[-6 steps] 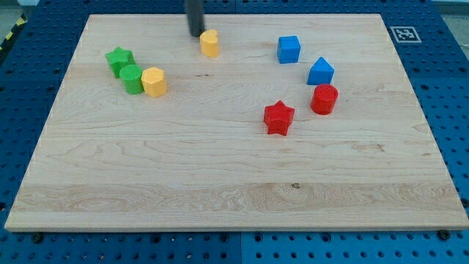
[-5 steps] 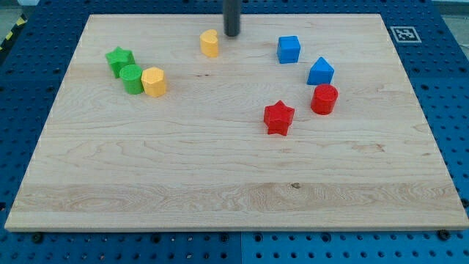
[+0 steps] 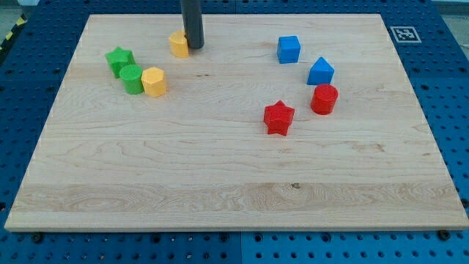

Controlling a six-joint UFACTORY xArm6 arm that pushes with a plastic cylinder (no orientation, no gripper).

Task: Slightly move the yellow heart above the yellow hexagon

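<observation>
Touching yellow heart from view's right, my tip

one view | high front, angled down | whole board

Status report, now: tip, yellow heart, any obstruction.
My tip against yellow heart, its right side. Heart up-right of yellow hexagon, apart. Nothing between them.

My tip touching yellow heart right side.
</observation>
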